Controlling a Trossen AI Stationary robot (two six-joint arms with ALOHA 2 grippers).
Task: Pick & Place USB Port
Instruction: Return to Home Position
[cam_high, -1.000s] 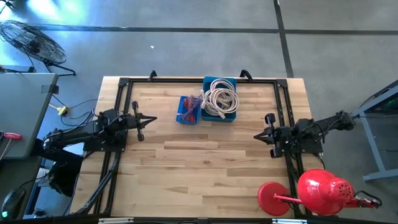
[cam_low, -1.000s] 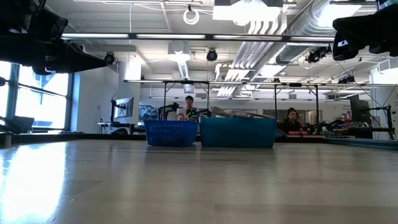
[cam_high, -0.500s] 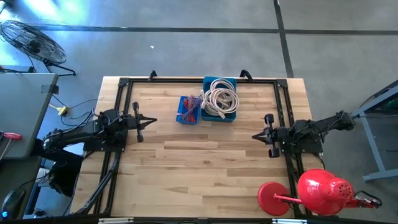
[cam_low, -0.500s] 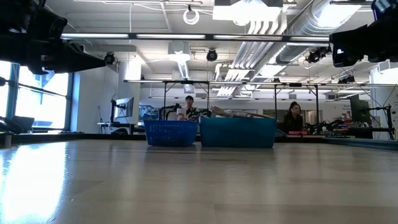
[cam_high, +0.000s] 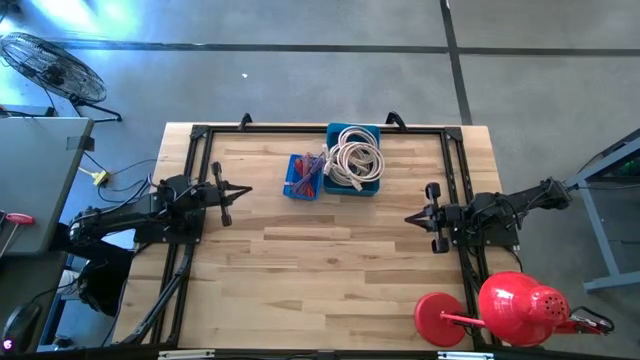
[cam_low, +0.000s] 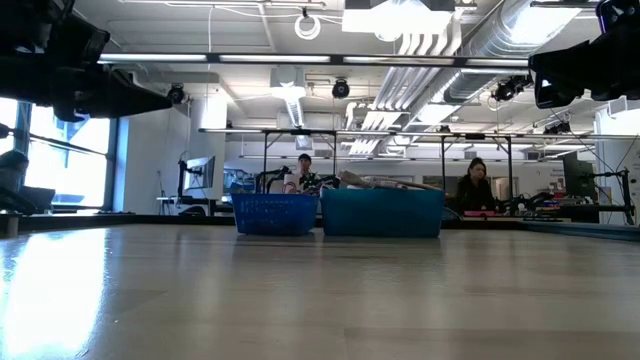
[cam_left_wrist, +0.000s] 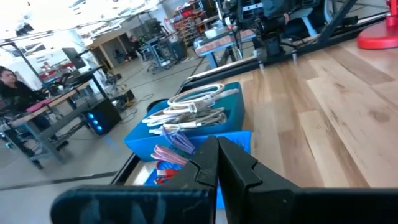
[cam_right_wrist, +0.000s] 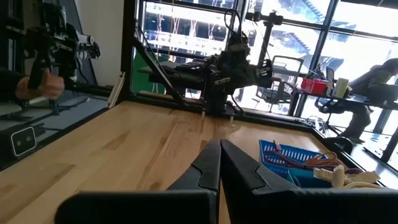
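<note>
1. High view. Compared with a second ago, the right gripper (cam_high: 408, 218) has crept slightly and then held. The left gripper (cam_high: 243, 191) has not stirred. Both hang over the table (cam_high: 330, 270), well apart from the large blue bin (cam_high: 354, 190), one on each side of it, carrying nothing. I judge the sorting done and the homing nearly finished. The bin holds coiled white cables (cam_high: 355, 158). The blue basket (cam_high: 301, 195), just beside the bin on the left gripper's side, holds the coloured cables (cam_high: 308, 172): pink, purple and red. No cable lies outside the bin or the basket.

2. Low view. The right arm (cam_low: 585, 60) sits a little differently than a second ago but has not changed over the last half second. The left arm (cam_low: 90, 85) is as it was. Both are well above the bin (cam_low: 382, 213), with the basket (cam_low: 275, 214) just beside it. A person (cam_low: 474, 185) in the room behind the bin has shifted, which has no bearing on the job.

3. Left wrist view. The left gripper (cam_left_wrist: 217, 146) has its fingers pressed together on nothing. Ahead of it the coloured cables (cam_left_wrist: 171, 151) lie in the basket (cam_left_wrist: 239, 142). Behind the basket is the bin (cam_left_wrist: 231, 112), heaped with white cables (cam_left_wrist: 189, 106).

4. Right wrist view. The right gripper (cam_right_wrist: 220, 148) is likewise closed and empty. The basket (cam_right_wrist: 280, 155) shows beside the bin (cam_right_wrist: 303, 179), and both still hold their cables.
</note>
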